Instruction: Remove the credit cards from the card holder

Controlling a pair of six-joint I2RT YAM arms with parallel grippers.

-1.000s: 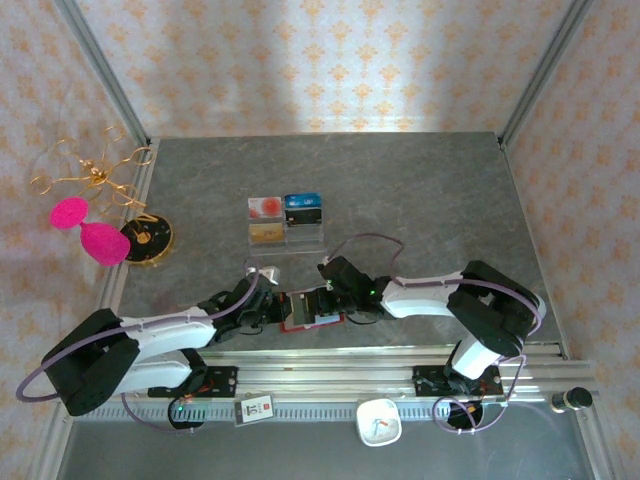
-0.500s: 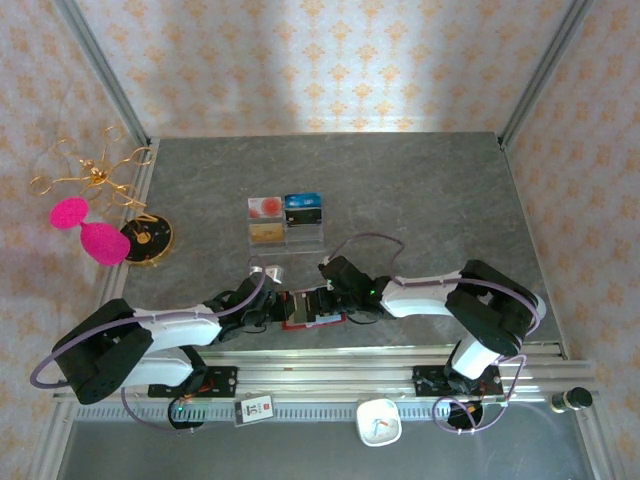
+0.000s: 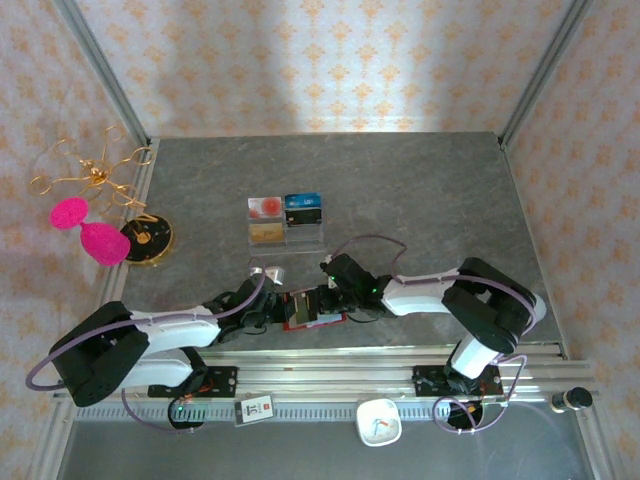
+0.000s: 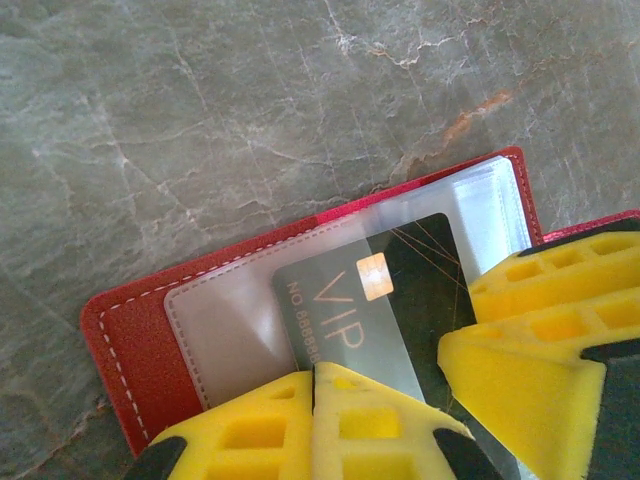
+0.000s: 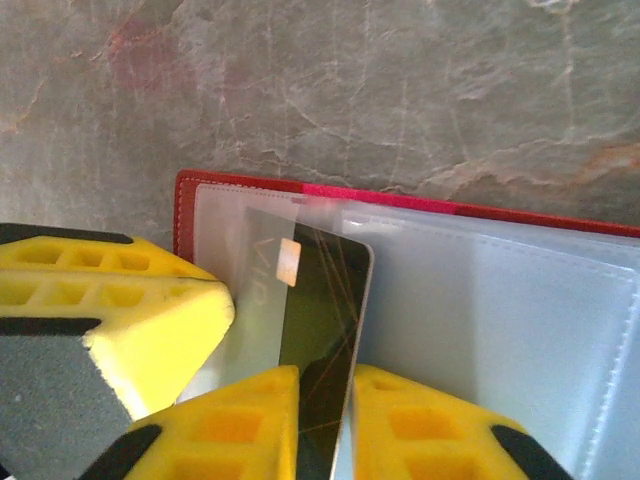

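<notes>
Narrowed, right gripper [image 5: 326, 385] seemingly pinches one credit card [image 5: 318, 300] in one holder [image 4: 130, 340] — left gripper [image 4: 313, 375] shut.

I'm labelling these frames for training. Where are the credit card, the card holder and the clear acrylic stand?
credit card [image 4: 385, 325]: left wrist view, dark face below its chip.
card holder [image 4: 130, 345]: left wrist view, red cover corner.
acrylic stand [image 3: 306, 238]: top view, near-right compartment.
</notes>
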